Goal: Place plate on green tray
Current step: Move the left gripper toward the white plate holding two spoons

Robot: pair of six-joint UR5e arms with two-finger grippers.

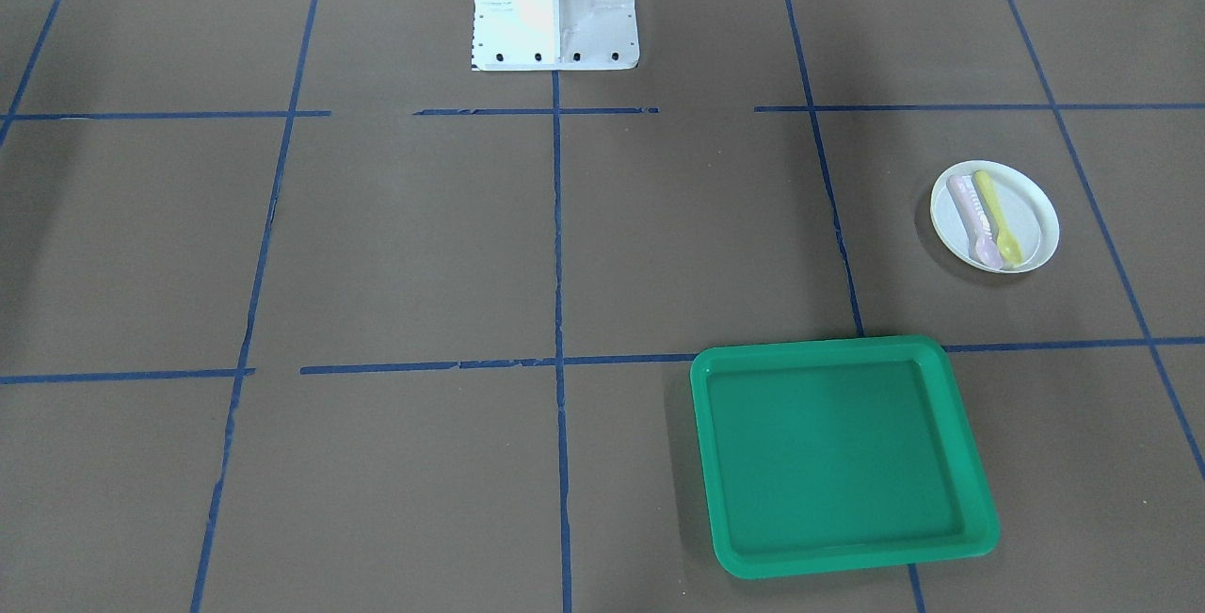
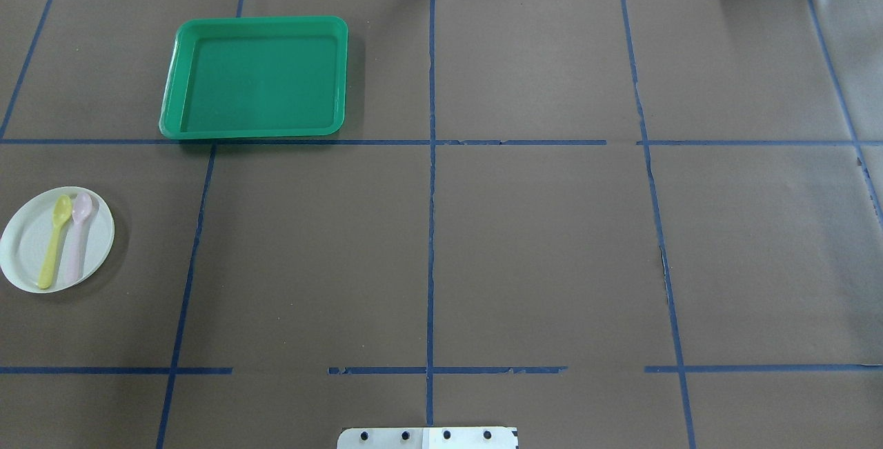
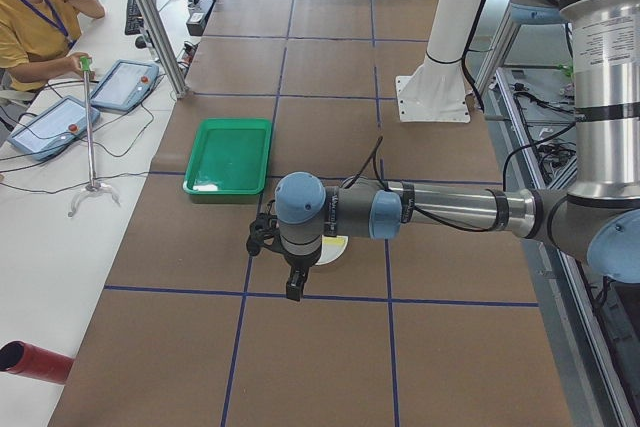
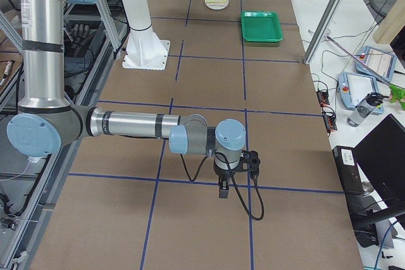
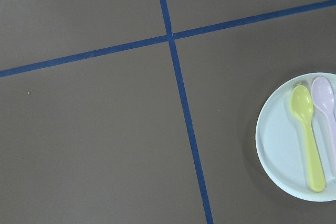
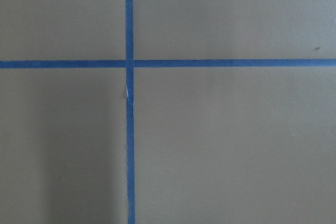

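Overhead view, far left, 9 o'clock of the table (image 2: 538, 242): the plate (image 2: 24, 249) lies flat, well apart from its goal. Two spoons lie on it side by side, yellow spoon (image 2: 54, 245) and pink spoon (image 2: 76, 242). Bowls point toward 12 o'clock, handles run down toward 6. The rim is bare from about 7 round to 11 o'clock.

Left gripper (image 3: 293, 287): hangs fingers-down off the near arm in the left side view, close beside the plate, with no contact that I can make out. Spread or pressed together, I cannot tell. Its wrist camera shows no fingers, only the plate cut off at 4 o'clock of the frame. This reads as the approach, with nothing gripped yet.

Next across: the green tray (image 2: 255, 83), at 1 o'clock from the plate. It has a low raised rim all round and nothing on it.

Far right: right gripper (image 4: 223, 189), pointing down over a crossing of blue tape lines (image 6: 128, 63), well apart from both things. I cannot tell its finger state either.

Doing the step well, as I judge it:
- Shift the left gripper toward the plate first, since the plate sits off-centre in the wrist view.
- Pinch the rim on the bare arc, clear of the spoon handles.
- The rim is shallow and gives little to hold, so seat the fingers well in.
- Keep the plate level, as loose spoons will likely slide on any tilt.
- Lift clear of the tray's rim and carry toward 1 o'clock.
- Lower onto the middle of the tray floor and let go only once the plate sits flat.
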